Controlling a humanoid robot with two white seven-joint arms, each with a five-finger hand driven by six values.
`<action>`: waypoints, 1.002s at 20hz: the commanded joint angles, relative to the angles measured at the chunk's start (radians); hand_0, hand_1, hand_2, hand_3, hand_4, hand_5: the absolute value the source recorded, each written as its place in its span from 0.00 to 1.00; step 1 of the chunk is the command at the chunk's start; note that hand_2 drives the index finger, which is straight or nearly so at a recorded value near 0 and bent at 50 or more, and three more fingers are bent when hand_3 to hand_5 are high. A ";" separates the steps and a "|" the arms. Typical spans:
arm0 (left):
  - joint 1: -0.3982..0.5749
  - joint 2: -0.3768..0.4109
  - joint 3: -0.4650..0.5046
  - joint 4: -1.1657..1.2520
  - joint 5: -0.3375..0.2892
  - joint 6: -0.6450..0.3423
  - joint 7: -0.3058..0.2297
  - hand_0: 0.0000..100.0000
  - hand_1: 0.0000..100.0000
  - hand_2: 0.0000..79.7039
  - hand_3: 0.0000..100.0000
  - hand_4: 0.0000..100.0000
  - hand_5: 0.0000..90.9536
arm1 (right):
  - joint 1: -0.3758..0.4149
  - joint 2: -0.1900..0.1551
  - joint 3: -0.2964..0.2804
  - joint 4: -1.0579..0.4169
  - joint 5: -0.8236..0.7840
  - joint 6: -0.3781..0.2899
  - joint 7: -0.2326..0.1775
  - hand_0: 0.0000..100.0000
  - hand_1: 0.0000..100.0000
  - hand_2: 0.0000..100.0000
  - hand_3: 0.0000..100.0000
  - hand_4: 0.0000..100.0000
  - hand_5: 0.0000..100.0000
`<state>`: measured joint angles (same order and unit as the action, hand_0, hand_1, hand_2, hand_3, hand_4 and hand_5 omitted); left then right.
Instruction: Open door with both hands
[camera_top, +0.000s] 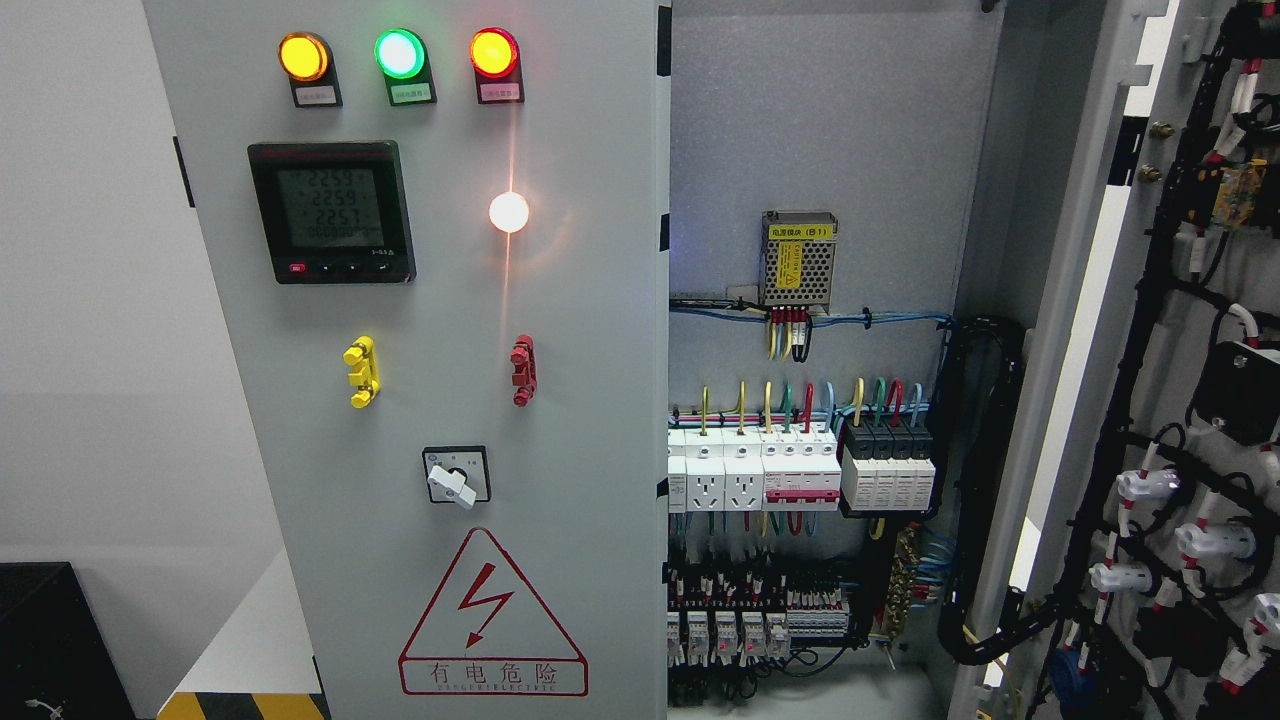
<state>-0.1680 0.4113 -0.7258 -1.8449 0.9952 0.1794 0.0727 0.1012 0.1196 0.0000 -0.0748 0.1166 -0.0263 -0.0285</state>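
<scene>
A grey electrical cabinet fills the head view. Its left door (560, 420) stands shut and carries three lit lamps, a digital meter (331, 211), a yellow handle (361, 372), a red handle (522, 369), a rotary switch (456, 476) and a red warning triangle (492, 620). The right door (1165, 400) is swung wide open to the right, its wired inner face showing. Inside the cabinet (830, 150) I see breakers (800, 470), coloured wires and a power supply (798, 258). Neither of my hands nor any arm shows in this view.
A black box (50, 630) sits at the lower left by a white wall. Yellow and black hazard tape (245, 706) marks the floor beside the cabinet's base. Black cable bundles (985, 480) hang at the hinge side of the open door.
</scene>
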 joint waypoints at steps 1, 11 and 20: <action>0.192 0.035 0.060 0.203 -0.006 -0.003 -0.004 0.00 0.00 0.00 0.00 0.00 0.00 | 0.000 0.000 0.015 0.001 0.000 0.000 -0.001 0.19 0.00 0.00 0.00 0.00 0.00; 0.317 0.026 0.118 0.525 -0.006 -0.005 -0.004 0.00 0.00 0.00 0.00 0.00 0.00 | 0.000 0.000 0.017 0.000 0.000 0.000 -0.001 0.19 0.00 0.00 0.00 0.00 0.00; 0.314 -0.068 0.146 0.972 -0.009 -0.005 -0.004 0.00 0.00 0.00 0.00 0.00 0.00 | 0.000 0.000 0.015 0.000 0.000 0.000 -0.001 0.19 0.00 0.00 0.00 0.00 0.00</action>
<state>0.1342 0.4092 -0.6212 -1.3055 0.9879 0.1731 0.0680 0.1013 0.1196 0.0000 -0.0747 0.1166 -0.0263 -0.0285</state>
